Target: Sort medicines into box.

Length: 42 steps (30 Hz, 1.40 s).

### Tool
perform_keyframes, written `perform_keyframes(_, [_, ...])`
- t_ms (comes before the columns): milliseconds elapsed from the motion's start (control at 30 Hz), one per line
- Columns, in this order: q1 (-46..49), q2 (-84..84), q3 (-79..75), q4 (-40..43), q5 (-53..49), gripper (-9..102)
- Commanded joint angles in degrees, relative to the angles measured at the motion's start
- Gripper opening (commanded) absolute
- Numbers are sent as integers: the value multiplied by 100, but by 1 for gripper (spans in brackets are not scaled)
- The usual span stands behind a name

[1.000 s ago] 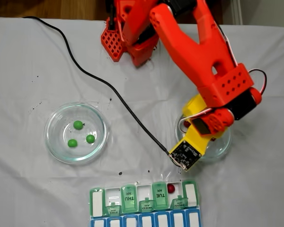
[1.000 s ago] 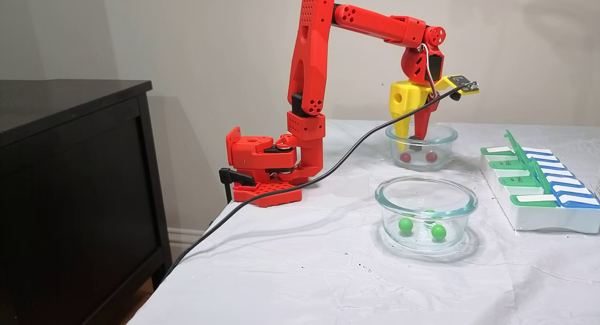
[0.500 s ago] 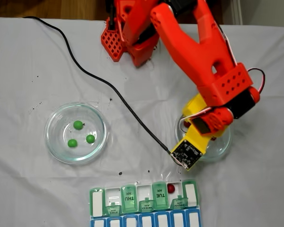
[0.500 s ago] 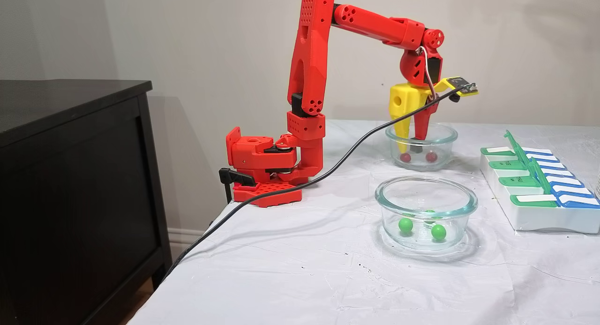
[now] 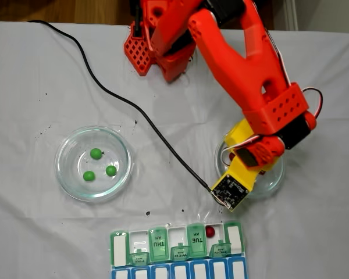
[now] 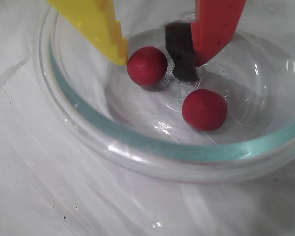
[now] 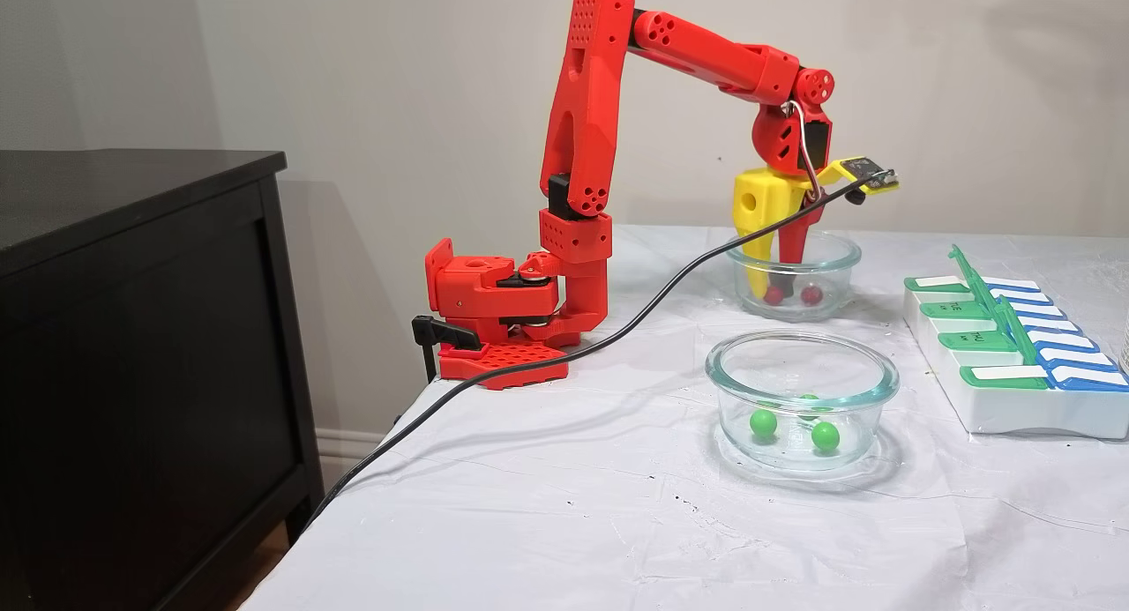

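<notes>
- Red and glossy, one pill (image 6: 202, 109) lies nearest the wrist camera on the floor of the clear glass dish (image 6: 137, 142), outside the hand's reach line and apart from both fingers.
- Just behind it, the second red pill (image 6: 147, 66) sits between the fingers of the hand (image 6: 160, 61): it touches the yellow finger's (image 6: 101, 27) tip on its left, while a gap separates it from the red finger (image 6: 214, 27) with its dark pad on the right.
- Judged from that, the hand stands fairly wide and holds nothing; closing would have to bring the red finger across to the ball. A round pill has no long axis, so it may roll or squirt away.
- Beyond, in a fixed view, three green pills (image 5: 96, 153) wait in another glass dish (image 5: 64, 174) on the desk (image 5: 35, 87).
- Farther still, the box (image 5: 177, 247) has one red pill (image 5: 210, 231) in an open compartment.
</notes>
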Motion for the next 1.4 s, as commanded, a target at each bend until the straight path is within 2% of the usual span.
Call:
perform_keyframes(0, [0,114,-26,-79,9,16])
perform_keyframes(467, [176,53,-176,-281,-62,20])
perform_keyframes(1100, [237,-132,-378,-158,-185,19])
perform_keyframes(1367, [132,-176,-439,132,-141,20])
